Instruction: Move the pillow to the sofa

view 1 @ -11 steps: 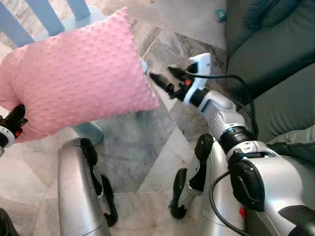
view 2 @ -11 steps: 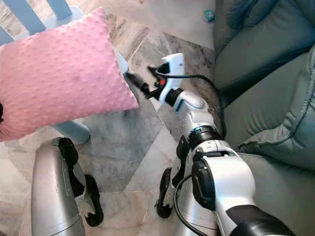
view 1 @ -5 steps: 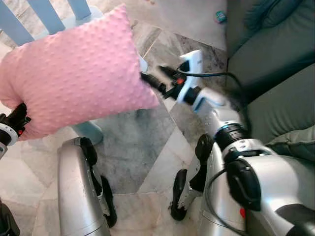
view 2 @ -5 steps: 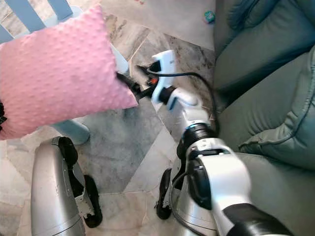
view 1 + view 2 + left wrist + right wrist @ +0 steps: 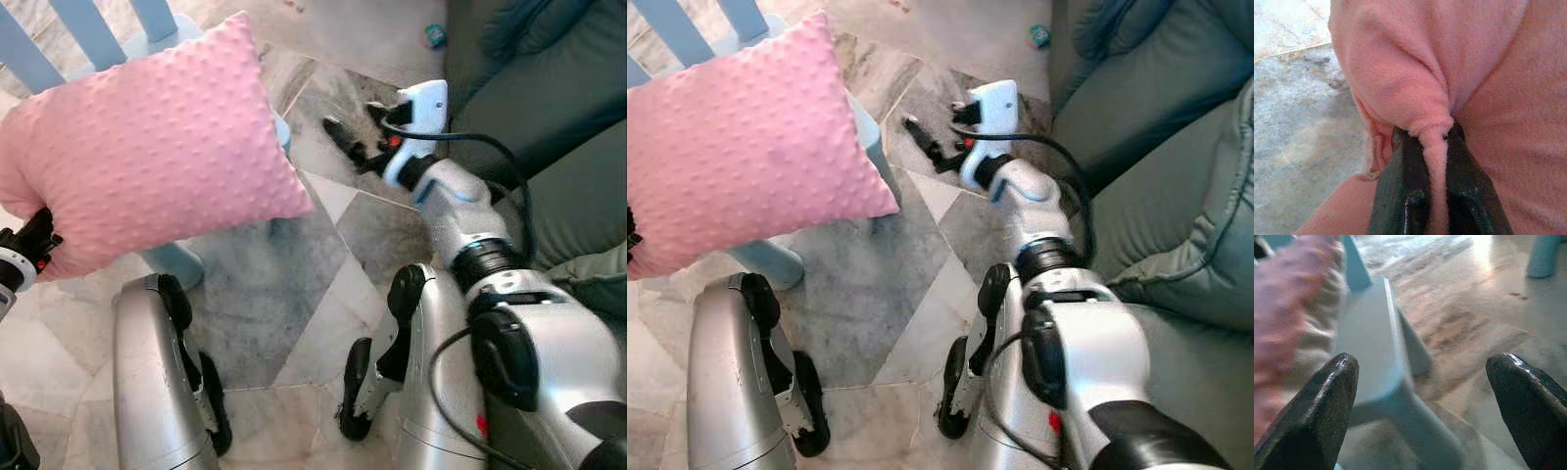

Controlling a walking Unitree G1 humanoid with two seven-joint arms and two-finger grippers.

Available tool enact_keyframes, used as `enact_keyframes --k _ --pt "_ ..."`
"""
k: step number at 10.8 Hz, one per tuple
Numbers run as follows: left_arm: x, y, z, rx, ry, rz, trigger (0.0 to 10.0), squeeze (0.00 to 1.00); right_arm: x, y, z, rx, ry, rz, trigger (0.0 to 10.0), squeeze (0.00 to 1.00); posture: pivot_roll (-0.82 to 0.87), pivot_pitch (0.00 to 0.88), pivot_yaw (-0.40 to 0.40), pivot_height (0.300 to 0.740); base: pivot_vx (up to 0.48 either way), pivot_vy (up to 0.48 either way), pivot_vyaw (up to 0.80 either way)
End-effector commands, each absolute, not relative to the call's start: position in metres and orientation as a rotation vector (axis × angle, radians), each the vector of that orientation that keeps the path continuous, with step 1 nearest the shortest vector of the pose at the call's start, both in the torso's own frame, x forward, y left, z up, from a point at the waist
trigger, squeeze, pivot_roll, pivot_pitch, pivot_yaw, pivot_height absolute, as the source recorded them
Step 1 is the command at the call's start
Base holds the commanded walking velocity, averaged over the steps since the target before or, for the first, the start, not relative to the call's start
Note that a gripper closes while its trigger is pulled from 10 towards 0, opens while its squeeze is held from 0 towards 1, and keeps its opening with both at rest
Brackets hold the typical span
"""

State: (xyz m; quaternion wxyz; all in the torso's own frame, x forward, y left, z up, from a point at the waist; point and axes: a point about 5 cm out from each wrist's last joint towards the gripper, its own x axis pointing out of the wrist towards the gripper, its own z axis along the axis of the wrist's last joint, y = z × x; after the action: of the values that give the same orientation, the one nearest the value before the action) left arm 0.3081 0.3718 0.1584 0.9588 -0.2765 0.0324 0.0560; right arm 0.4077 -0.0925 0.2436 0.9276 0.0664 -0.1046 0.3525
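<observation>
A pink dotted pillow (image 5: pixel 147 147) lies in front of me on the left, on a blue chair. My left gripper (image 5: pixel 29 245) holds its lower left corner. In the left wrist view that gripper (image 5: pixel 1427 134) is shut on a pinched fold of the pillow (image 5: pixel 1488 73) fabric. My right gripper (image 5: pixel 355 132) is open and empty, a little right of the pillow's right corner and apart from it, above the floor. The right wrist view shows its fingertips (image 5: pixel 1332 382) spread wide. The grey-green sofa (image 5: pixel 549 88) stands on the right.
A light blue chair (image 5: pixel 98 39) stands behind and under the pillow, its leg (image 5: pixel 181 259) on the marble floor. A cable runs along my right arm (image 5: pixel 460 206). A small teal object (image 5: pixel 432 35) lies on the floor by the sofa. A sofa cushion (image 5: pixel 1205 245) bulges at the right.
My right gripper has drawn back from the pillow's right corner, moving right toward the sofa. The pillow stays held by the left gripper in about the same place.
</observation>
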Motion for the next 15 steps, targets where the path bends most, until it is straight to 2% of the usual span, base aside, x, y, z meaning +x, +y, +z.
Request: enact_keyframes --k 1,5,7,10,12,15 --pt "0.303 0.371 0.143 -0.564 0.131 0.13 0.0 0.0 0.407 -0.088 0.251 0.208 -0.23 0.764 10.0 0.0 0.06 0.517 -0.076 0.413 0.0 0.0 0.0" --pt "0.304 0.37 0.143 -0.567 0.127 0.126 0.0 0.0 0.398 -0.071 0.257 0.281 -0.235 0.994 10.0 0.0 0.05 0.515 -0.076 0.413 0.0 0.0 0.0" --pt "0.305 0.369 0.143 -0.568 0.127 0.122 0.0 0.0 0.391 -0.063 0.248 0.235 -0.206 1.096 10.0 0.0 0.05 0.517 -0.077 0.413 0.0 0.0 0.0" --pt "0.306 0.368 0.142 -0.57 0.131 0.118 0.0 0.0 0.383 -0.044 0.228 0.219 -0.16 1.139 10.0 0.0 0.05 0.519 -0.074 0.413 0.0 0.0 0.0" --pt "0.307 0.365 0.141 -0.571 0.133 0.109 0.0 0.0 0.378 -0.031 0.221 0.073 -0.189 1.088 10.0 0.0 0.05 0.519 -0.072 0.413 0.0 0.0 0.0" --pt "0.31 0.361 0.141 -0.576 0.134 0.095 0.0 0.0 0.373 -0.007 0.224 0.031 -0.216 1.044 10.0 0.0 0.04 0.519 -0.073 0.413 0.0 0.0 0.0"
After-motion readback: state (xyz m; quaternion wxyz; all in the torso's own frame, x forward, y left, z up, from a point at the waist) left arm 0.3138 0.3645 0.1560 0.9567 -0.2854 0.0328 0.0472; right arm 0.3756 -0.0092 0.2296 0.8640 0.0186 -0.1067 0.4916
